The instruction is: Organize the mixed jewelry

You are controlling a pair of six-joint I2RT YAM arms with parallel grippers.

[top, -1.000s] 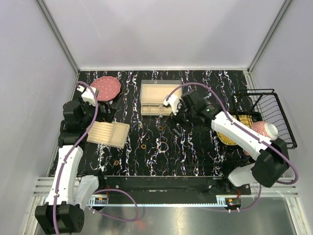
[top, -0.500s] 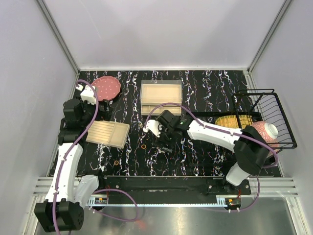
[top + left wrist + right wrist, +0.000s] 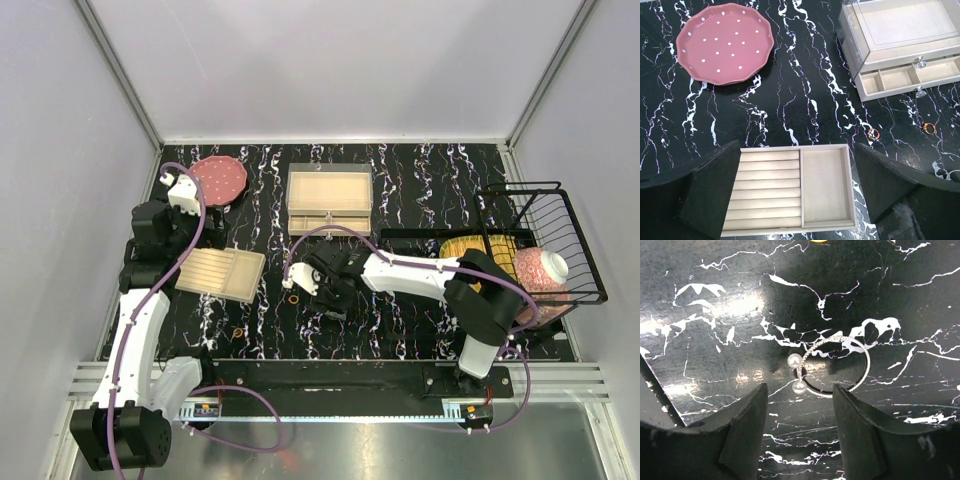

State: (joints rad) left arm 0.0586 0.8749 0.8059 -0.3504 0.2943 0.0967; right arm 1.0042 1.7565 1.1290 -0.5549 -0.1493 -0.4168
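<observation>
Slippage is the likeliest fault: the silvery hoop (image 3: 794, 360), tipped with two pearls, is seen lying flat on the black table (image 3: 715, 270) right at the tips of the right gripper (image 3: 799, 390). Its jaws are held apart around nothing, and so thin a wire could be nudged aside or flicked away by fingers closed off-centre or too high. The left gripper (image 3: 797, 185), spread wide and empty, is held above the beige tray (image 3: 795, 148), and two orange-gold rings (image 3: 873, 134) are seen lying near the drawer box (image 3: 900, 50).
</observation>
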